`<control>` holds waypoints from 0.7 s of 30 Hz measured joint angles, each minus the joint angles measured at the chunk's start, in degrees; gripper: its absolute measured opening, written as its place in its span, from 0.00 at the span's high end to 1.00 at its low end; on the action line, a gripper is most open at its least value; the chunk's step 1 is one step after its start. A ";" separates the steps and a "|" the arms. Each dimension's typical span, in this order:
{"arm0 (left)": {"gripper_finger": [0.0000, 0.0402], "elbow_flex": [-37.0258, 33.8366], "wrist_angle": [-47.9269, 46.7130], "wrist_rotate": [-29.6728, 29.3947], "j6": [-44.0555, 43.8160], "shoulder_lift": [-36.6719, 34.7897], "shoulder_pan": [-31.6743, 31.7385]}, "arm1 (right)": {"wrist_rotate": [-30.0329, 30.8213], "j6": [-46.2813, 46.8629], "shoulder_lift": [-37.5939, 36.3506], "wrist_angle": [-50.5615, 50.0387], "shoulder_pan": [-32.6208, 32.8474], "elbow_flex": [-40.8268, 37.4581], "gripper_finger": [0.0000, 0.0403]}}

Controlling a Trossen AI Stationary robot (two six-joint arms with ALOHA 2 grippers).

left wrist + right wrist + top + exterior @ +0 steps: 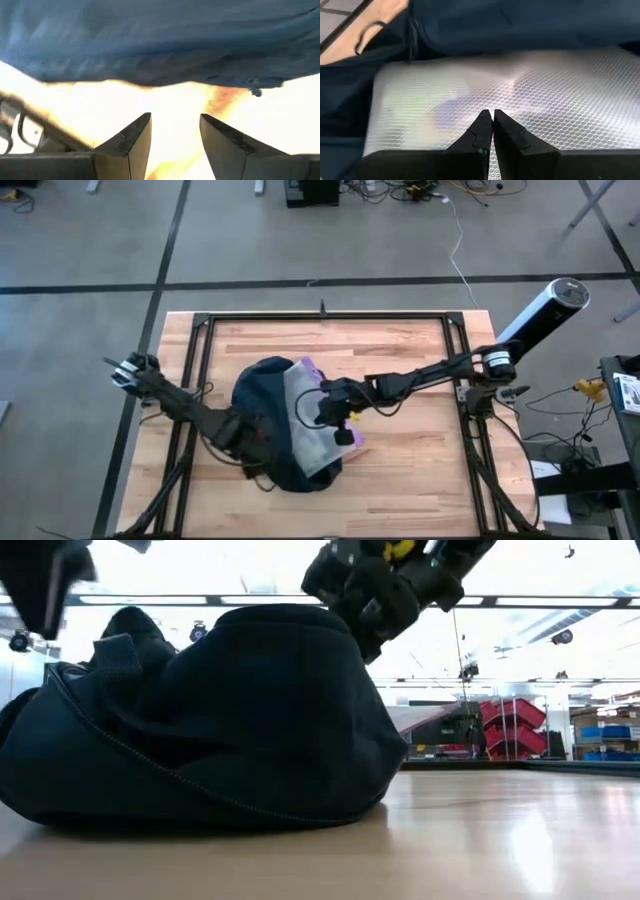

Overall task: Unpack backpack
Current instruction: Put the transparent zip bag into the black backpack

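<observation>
Seen from above: the backpack [262,420], dark navy, soft and rounded, lay near the middle of the wooden table [400,470], by far the largest thing there. Draped across its right half, a clear mesh pouch [310,420] with a purple edge. Over the pouch, the right gripper [338,423]; against the backpack's left flank, the left gripper [243,442], its fingers lost against the dark fabric from this height.

At table height: the backpack [200,720] filled the left half as a slumped dome, with a zip line curving down across its face and a handle at its upper left. Only a pale corner of the pouch visible from here, at the backpack's right. The right arm [385,580] came down over the top of the dome. Far beyond, red bins [510,725] on racks.

From the left wrist: blue fabric of the backpack [160,40] stretched above the left gripper [175,131], fingers parted with a clear gap, nothing between them, bright table behind.

From the right wrist: honeycomb weave of the pouch [530,95], unseen in such detail elsewhere, lying on the backpack [520,25]. Right gripper [493,125] pressed down on that sheet with fingertips together; could not tell whether any of the plastic was pinched.
</observation>
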 joint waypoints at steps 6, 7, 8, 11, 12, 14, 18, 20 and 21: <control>0.61 -9.69 6.91 -8.82 -11.90 -3.54 -1.25 | 2.49 2.18 6.22 2.83 0.00 0.89 1.00; 0.61 -10.68 7.56 -8.95 -12.19 -3.64 -1.27 | 2.64 2.18 7.94 3.79 0.17 1.66 1.00; 0.61 -11.53 8.08 -8.96 -12.56 -3.70 -1.29 | 2.62 1.87 9.75 4.02 0.36 2.92 1.00; 0.61 -13.52 9.82 -8.37 -13.08 -3.70 -1.29 | 2.59 0.95 15.02 3.98 1.15 9.67 1.00; 0.61 -13.81 10.09 -7.97 -13.04 -3.70 -1.29 | 2.24 0.57 16.53 3.82 1.61 12.04 1.00; 0.61 -14.28 11.37 -6.69 -13.00 -3.70 -1.29 | 0.22 -0.60 19.52 3.18 2.63 17.16 1.00; 0.61 -13.62 11.30 -1.86 -12.92 -3.81 -1.43 | -3.30 -3.24 22.59 0.56 4.17 25.27 1.00; 0.61 -12.30 11.07 0.03 -12.92 -3.90 -1.99 | -3.28 -4.91 22.41 -2.59 4.38 26.88 1.00; 0.61 -11.19 10.29 0.38 -13.03 -3.95 -2.14 | -2.65 -5.63 21.84 -4.41 4.13 26.91 1.00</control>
